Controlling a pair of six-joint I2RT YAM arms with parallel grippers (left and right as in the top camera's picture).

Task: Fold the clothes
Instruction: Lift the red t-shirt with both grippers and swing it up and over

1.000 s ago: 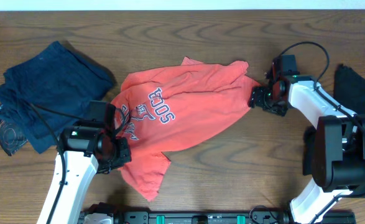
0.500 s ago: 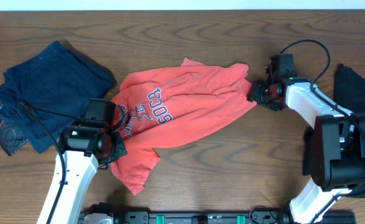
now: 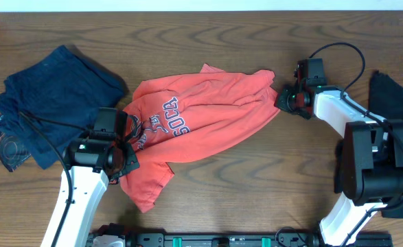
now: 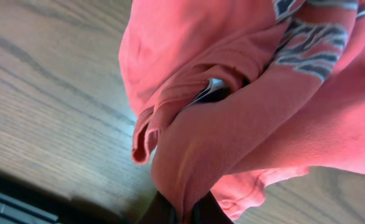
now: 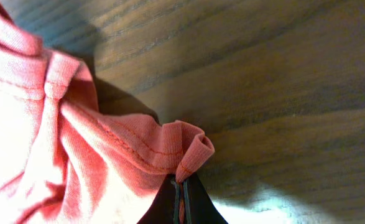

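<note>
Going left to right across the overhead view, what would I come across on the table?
navy clothes → red T-shirt → right gripper → black garment

Left arm (image 3: 77, 199), lower left of overhead: white tubular link, black motor housing (image 3: 110, 149) at its top end, small green light. Thin left cable (image 3: 47, 129), black, looping. Right arm (image 3: 331, 110), right side: white link, bulky black joint block (image 3: 369, 165), black right cable (image 3: 338, 49) arching above. Left gripper (image 4: 183, 213) and right gripper (image 5: 181, 196): black fingers, bottom edge of wrist views.
</note>
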